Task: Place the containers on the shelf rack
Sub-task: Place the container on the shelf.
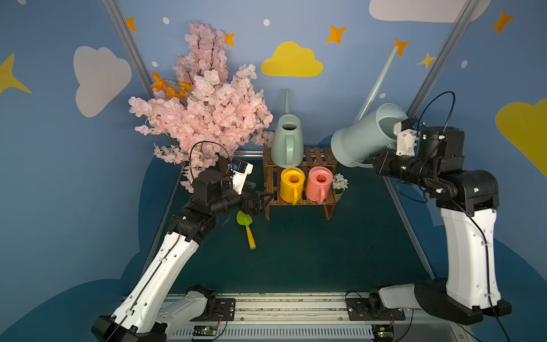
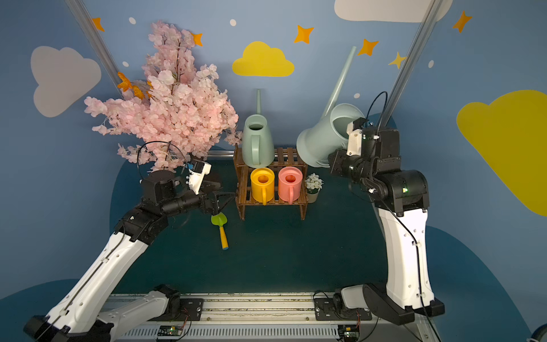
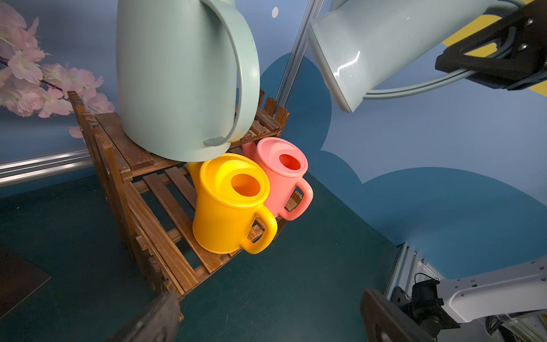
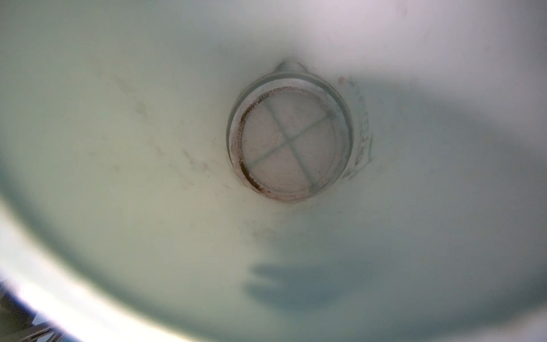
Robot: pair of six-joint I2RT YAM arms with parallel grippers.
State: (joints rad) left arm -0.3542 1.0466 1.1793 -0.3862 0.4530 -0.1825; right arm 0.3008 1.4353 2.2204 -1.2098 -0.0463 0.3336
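Observation:
The dark wooden shelf rack (image 1: 321, 157) (image 2: 288, 155) (image 3: 165, 219) stands at the back of the mat. A tall pale green can (image 1: 287, 142) (image 2: 257, 142) (image 3: 177, 80) sits on the left of its upper tier. The yellow can (image 1: 291, 183) (image 3: 228, 204) and the pink can (image 1: 318, 183) (image 3: 281, 174) stand side by side on the lower tier. My right gripper (image 1: 374, 161) (image 3: 503, 62) is shut on the handle of the larger blue-grey can (image 1: 364, 139) (image 2: 322, 139) (image 3: 384, 44). That can hangs tilted in the air, right of the rack. The right wrist view shows only its inside (image 4: 177, 148). My left gripper (image 1: 260, 201) (image 3: 269, 314) is open and empty by the rack's left end.
A pink blossom tree (image 1: 204, 109) fills the back left, just behind my left arm. A green-and-yellow toy shovel (image 1: 247, 226) lies on the mat in front of the left gripper. A small white-flower pot (image 1: 339, 183) stands against the rack's right side.

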